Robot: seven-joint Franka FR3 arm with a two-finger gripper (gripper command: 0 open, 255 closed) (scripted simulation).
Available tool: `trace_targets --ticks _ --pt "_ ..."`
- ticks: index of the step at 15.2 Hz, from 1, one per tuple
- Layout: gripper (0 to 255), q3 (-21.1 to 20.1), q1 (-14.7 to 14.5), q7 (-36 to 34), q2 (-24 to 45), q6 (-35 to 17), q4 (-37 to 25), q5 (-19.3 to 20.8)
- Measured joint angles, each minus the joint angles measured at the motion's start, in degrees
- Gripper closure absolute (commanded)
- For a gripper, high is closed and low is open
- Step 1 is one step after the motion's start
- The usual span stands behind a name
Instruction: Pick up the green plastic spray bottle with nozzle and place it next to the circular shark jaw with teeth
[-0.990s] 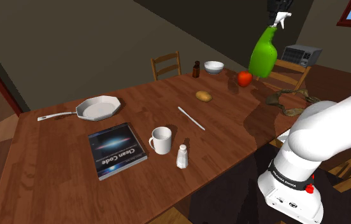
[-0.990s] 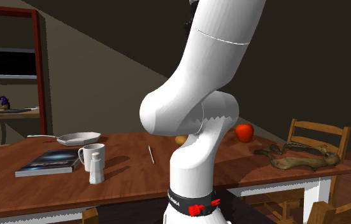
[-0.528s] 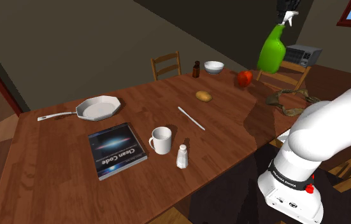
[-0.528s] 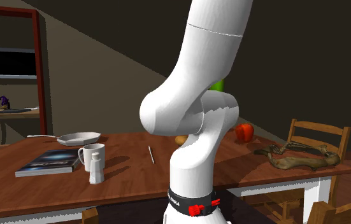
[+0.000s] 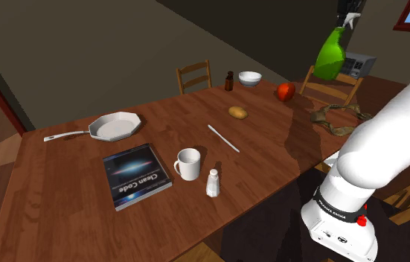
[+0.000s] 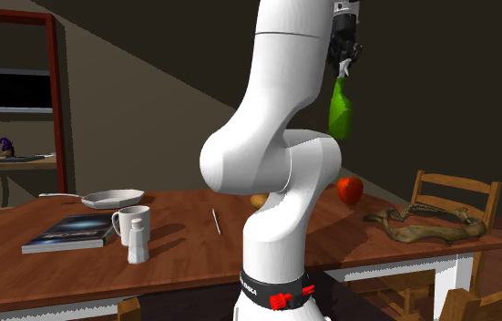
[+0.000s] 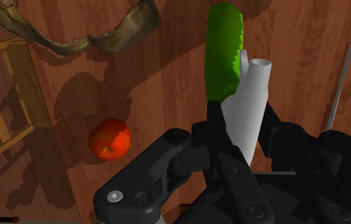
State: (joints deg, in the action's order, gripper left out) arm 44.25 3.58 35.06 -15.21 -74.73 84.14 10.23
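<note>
Closest to the wrist camera: black fingers (image 7: 215,127) of the gripper (image 7: 241,127), clamped shut on the white nozzle (image 7: 251,89) of the green spray bottle (image 7: 223,44). Gripped by the head rather than the round body, probably because the narrow top fits between the fingers. Green body left hanging free underneath, base lowest, which suits an upright set-down. Carried high in the air, well clear of everything on the table (image 7: 180,95), most likely to avoid clipping the clutter on the way across. In the second exterior view, hanging just beside the white arm's upper link, far above the tabletop.

Far below: a red fruit (image 7: 109,138), then the shark jaw (image 7: 85,32) lying flat near the table edge, beside a wooden chair (image 7: 26,79). Seems roughly above the jaw's end of the table, judging by the shoulder view.

Next, by this reading: a straight descent onto bare wood near the jaw, apart from the fruit, before easing the grip.
</note>
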Motion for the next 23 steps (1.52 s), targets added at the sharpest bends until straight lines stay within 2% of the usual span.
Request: trace_targets --ticks 3,5,23 --pt "255 8.1 0.7 7.7 8.8 0.7 -7.4 -5.9" --pt "255 10.3 1.6 10.6 11.7 0.5 -9.0 -8.2" --pt "255 5.7 1.6 5.2 1.9 -14.1 12.0 -0.8"
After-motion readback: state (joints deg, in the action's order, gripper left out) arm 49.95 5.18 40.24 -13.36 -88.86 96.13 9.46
